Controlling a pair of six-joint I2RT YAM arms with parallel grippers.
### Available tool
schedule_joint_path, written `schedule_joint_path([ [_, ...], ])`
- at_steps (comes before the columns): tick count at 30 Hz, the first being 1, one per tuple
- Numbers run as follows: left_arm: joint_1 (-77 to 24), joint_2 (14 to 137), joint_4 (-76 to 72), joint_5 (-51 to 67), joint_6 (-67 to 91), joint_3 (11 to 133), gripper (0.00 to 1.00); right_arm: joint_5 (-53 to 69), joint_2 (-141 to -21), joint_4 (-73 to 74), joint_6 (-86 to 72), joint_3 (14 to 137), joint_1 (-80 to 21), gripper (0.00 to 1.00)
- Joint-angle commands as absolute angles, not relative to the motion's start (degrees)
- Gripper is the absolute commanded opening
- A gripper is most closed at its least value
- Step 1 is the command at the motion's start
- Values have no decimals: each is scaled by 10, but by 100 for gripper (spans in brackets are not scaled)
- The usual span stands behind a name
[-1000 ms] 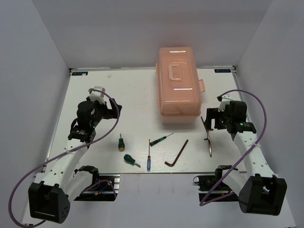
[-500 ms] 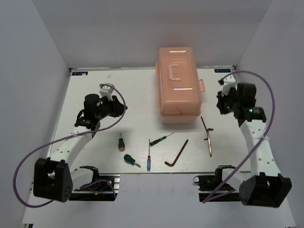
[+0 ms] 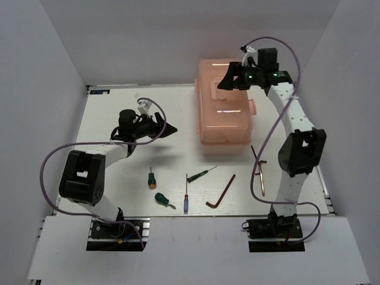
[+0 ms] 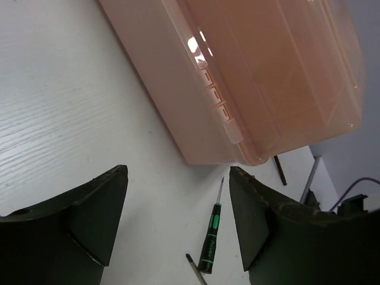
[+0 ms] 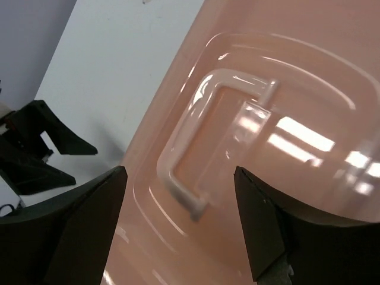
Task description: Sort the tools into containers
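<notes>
The salmon-pink toolbox (image 3: 222,116) stands closed at the back centre, its lid handle (image 3: 218,90) on top. My right gripper (image 3: 228,80) is open and empty, hovering over the lid; the handle (image 5: 202,136) lies between its fingers in the right wrist view. My left gripper (image 3: 169,129) is open and empty, low over the table left of the toolbox (image 4: 255,71). On the table in front lie two stubby green screwdrivers (image 3: 151,177) (image 3: 162,199), a green precision screwdriver (image 3: 200,174) (image 4: 212,234), a blue one (image 3: 185,199), and hex keys (image 3: 222,192) (image 3: 259,163).
The white table (image 3: 119,113) ends in grey walls at the back and sides. A latch tab (image 3: 253,107) sticks out on the toolbox's right side. Purple cables loop off both arms. The left gripper (image 5: 47,142) shows in the right wrist view.
My right arm has swung from the table's right side up and back to above the toolbox lid. My left arm has stretched rightward toward the toolbox. The tools have not moved.
</notes>
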State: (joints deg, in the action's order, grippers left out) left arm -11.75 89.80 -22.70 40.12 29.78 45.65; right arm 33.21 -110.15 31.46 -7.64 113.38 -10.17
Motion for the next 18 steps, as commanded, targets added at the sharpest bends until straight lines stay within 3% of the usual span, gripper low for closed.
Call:
schedule_joint_path([
  [1,-123,929,-327,455,344,475,79,317,-1110,231,-175,1143,-124,78],
  [8,-140,978,-361,475,350,499,81,265,-1133,198,-188,1143,-146,72],
  [18,-170,1020,-354,460,355,564,81,187,-1191,290,-224,1190,-175,72],
])
